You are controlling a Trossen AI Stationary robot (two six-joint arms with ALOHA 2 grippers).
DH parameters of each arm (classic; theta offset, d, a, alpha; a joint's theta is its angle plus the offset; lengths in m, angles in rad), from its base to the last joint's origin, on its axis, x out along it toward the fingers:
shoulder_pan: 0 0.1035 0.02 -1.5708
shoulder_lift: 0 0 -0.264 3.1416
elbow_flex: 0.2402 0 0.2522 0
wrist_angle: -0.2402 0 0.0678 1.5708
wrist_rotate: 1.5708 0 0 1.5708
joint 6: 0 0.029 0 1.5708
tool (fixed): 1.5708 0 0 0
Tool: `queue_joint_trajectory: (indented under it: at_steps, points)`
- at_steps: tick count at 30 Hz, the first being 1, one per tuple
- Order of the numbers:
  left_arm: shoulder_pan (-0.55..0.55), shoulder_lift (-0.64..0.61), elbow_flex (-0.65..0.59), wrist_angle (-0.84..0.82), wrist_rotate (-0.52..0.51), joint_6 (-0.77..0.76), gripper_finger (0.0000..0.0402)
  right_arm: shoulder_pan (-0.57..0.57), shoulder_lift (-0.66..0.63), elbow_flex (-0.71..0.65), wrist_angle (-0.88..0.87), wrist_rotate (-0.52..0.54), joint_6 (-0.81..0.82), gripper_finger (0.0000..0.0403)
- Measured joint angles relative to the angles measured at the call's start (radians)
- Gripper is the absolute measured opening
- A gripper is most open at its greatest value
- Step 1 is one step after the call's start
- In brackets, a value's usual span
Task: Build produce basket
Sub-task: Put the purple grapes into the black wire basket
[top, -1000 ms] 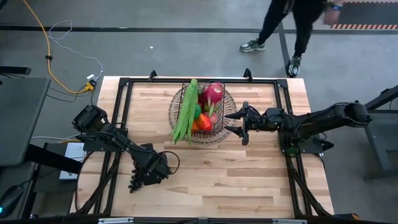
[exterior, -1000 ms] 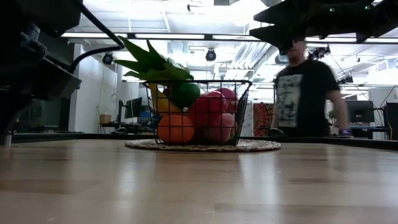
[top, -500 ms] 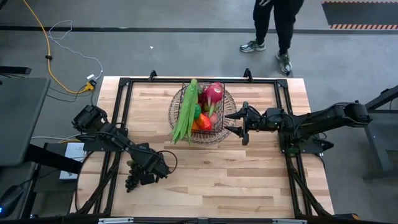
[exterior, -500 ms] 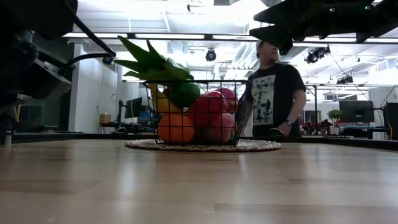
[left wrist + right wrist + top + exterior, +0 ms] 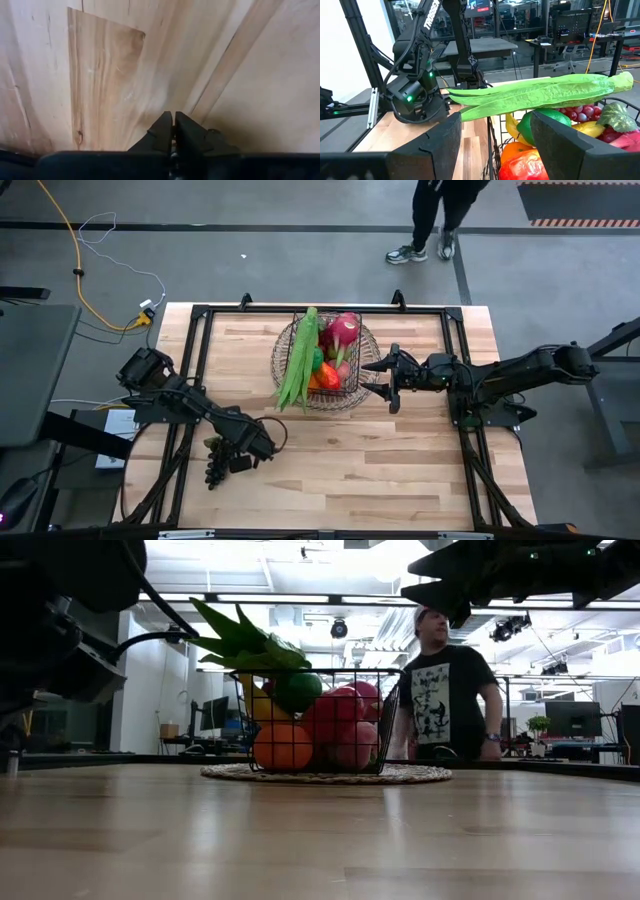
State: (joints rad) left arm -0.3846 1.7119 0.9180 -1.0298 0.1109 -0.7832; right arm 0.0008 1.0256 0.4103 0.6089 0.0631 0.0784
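Left gripper (image 5: 240, 457) near the table's front-left, fingers pinched together on a dark grape bunch (image 5: 214, 471) hanging beneath. Wire basket (image 5: 352, 385) lies well apart, toward the far centre. Right gripper (image 5: 383, 379), jaws wide, waits just beside the basket.

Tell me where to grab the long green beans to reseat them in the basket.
Take the green beans at mid-length, where they rest on the produce, coming down from above with the claw across their narrow width. They lie flat over the basket, one end past its near rim, so an end grip may let them droop. The open right claw is closest.
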Motion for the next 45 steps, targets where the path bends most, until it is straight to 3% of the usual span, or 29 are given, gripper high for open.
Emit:
queue_joint_trajectory:
  at_steps: [9,17,25,31,35,45]
  points:
    - [0.02,-0.037,0.042,-0.077,-0.051,0.019,0.0002,0.0,0.0,0.0,0.0,0.0,0.0,0.0229]
    - [0.02,-0.154,0.217,-0.184,-0.292,0.029,0.0001,0.0,0.0,0.0,-0.004,0.005,0.0,0.0229]
    - [0.02,-0.314,0.316,-0.186,-0.554,0.054,0.0,0.0,0.0,0.0,-0.009,0.004,0.0,0.0229]
    - [0.02,-0.437,0.35,-0.176,-0.612,0.083,0.0,0.0,0.0,0.0,-0.009,0.003,0.0,0.0229]
    - [0.02,-0.5,0.366,-0.134,-0.618,0.135,0.0,0.0,0.0,0.0,-0.008,0.013,0.0,0.0229]
    - [0.053,-0.572,0.369,0.24,-0.633,0.462,0.0,0.0,0.001,0.0,-0.016,0.041,0.0,0.0229]
